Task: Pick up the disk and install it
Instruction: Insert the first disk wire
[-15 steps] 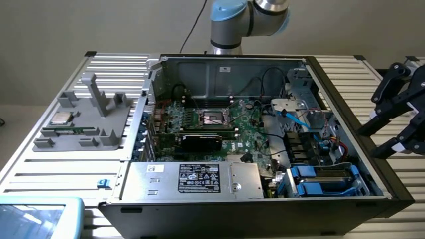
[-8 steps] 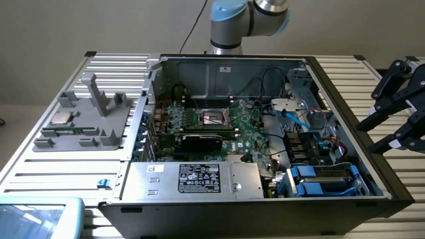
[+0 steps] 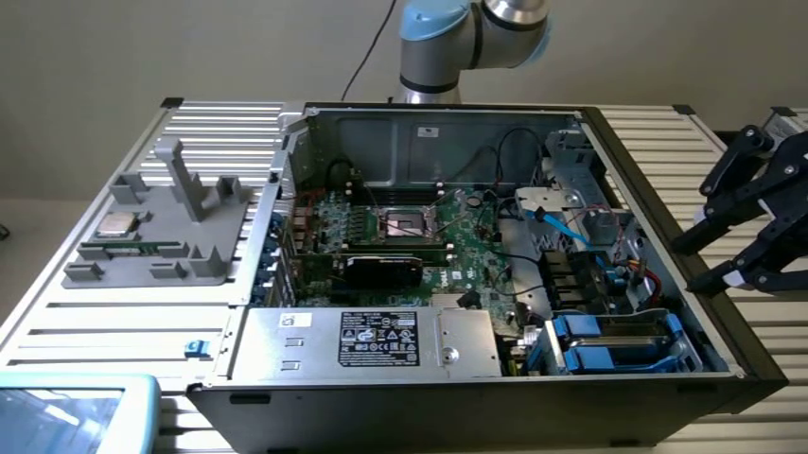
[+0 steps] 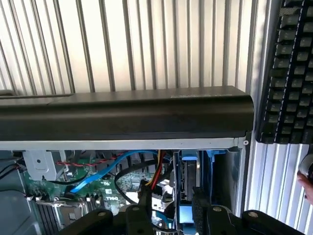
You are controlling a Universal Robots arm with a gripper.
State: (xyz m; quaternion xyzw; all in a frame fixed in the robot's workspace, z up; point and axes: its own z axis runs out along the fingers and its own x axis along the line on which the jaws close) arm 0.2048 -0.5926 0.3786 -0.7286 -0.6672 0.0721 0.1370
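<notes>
The disk, silver-grey in a bright blue frame, lies in the drive bay at the front corner of the open computer case, on the exterior view's right. In the wrist view the disk shows edge-on in its blue frame, below the case's black side wall. My black gripper hangs above that wall, by the drive bay, apart from the disk. Its fingers stand open with nothing between them. In the wrist view my gripper points down toward the bay.
Inside the case are a green motherboard, loose cables and a grey metal box with a black label. A grey fixture with a small silver chip sits at the exterior view's left. A keyboard and a person's hand lie beside the case.
</notes>
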